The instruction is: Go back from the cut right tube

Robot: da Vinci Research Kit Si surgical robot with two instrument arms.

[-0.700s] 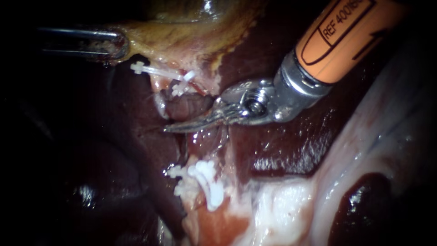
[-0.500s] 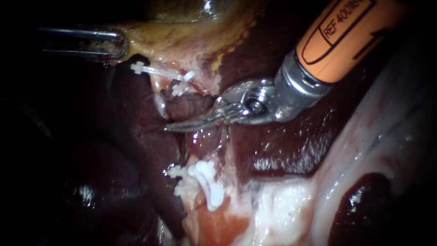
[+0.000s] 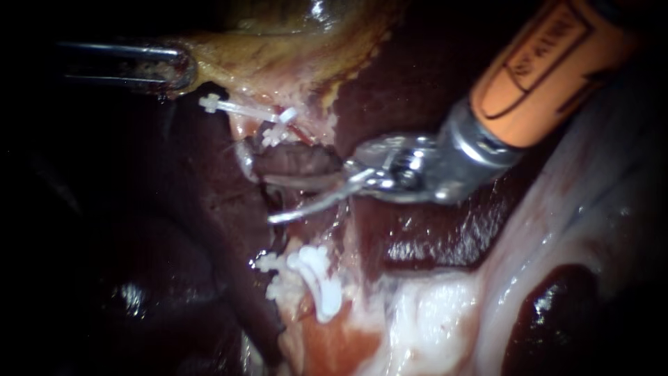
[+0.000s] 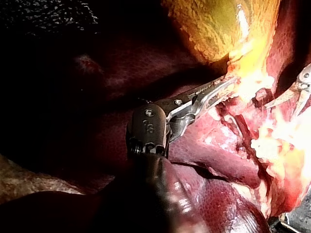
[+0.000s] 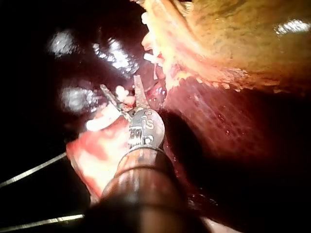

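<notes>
Currently, at the far left of the endoscope view, we find the left instrument (image 3: 170, 66) with its slim steel jaws clamped on the edge of the gallbladder (image 3: 278, 49). This is a yellow-tan, mottled flap, drawn taut toward that side. Just beneath its margin sits an upper clip (image 3: 240, 108), white, thin and bar-shaped. Below it, the cut tube (image 3: 296, 161) shows as a short, dark, wrinkled stump. Its other end, we judge, lies under the lower clips (image 3: 316, 278), a lumpy white cluster seated in pink, raw tissue. The right instrument (image 3: 289, 198) enters from the upper right on an orange shaft with a bright metal wrist. Its two narrow curved blades stand apart, which the right wrist view confirms as a plain V. The upper blade lies against the underside of the stump and the lower one points into the gap between the tube ends. We judge the withdrawal to be at its beginning, since the blades are not yet clear of the tube. The next move calls for drawing back along the shaft line, toward the upper right, without snagging the stump or either set of clips. Beyond the wrist lies the liver (image 3: 417, 230), maroon, smooth and wet. Pale glistening tissue (image 3: 591, 209) occupies the far right.
</notes>
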